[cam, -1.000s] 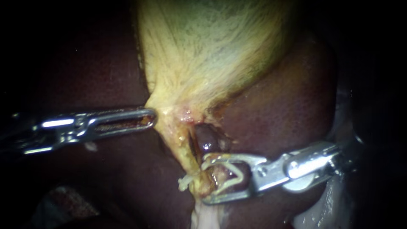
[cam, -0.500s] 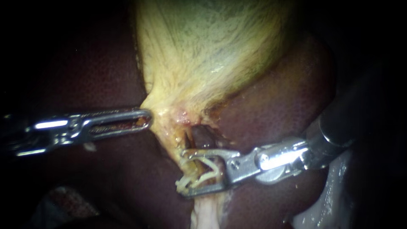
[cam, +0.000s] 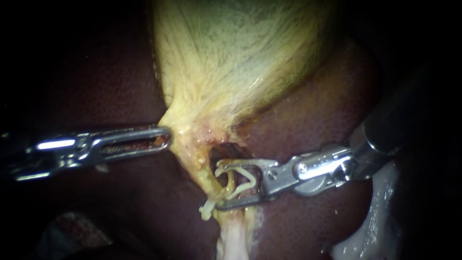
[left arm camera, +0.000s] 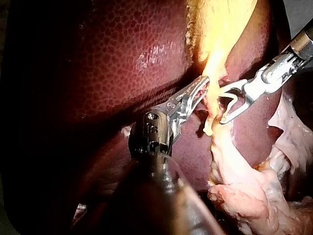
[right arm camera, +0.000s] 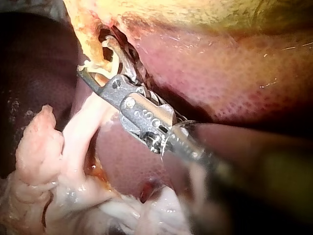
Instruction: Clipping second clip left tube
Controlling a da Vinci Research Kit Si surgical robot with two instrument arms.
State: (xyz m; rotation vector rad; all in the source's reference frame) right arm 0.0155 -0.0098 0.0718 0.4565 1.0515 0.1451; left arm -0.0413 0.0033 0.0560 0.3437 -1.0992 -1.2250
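Dark red liver (cam: 327, 110) across most of the endoscope view, on both sides of the gallbladder. Yellow-green gallbladder (cam: 231, 58) lying over it, broad at the top and narrowing downward to a yellow neck near the middle. Below the neck, a strip of pale whitish tissue (cam: 233, 240) running to the lower edge. In the wrist views, the same tissue seen as a lumpy pale mass beside the liver.

Left instrument (cam: 166, 137) entering from the left, almost level. Slotted jaws closed together on the edge of the gallbladder's neck, with the yellow tissue drawn to a point at their tip. Same hold in the left wrist view, jaw tips against the yellow edge.

Right instrument (cam: 217, 187) entering from the right, sloping down toward the middle, its tips below and just beside the left instrument's tip. Jaws standing wide apart, carrying a pale clip (cam: 251, 180) between them, one clip leg against each jaw.

Tube (cam: 230, 185) as a thin yellowish strand, running down from the neck past a dark hollow. Lying in the gap between the right instrument's jaws, inside the spread legs of the clip, not yet pinched.

Small pale stub (cam: 207, 212) just off the lower jaw's tip, at the tube's side. Clip or tissue, cannot tell.
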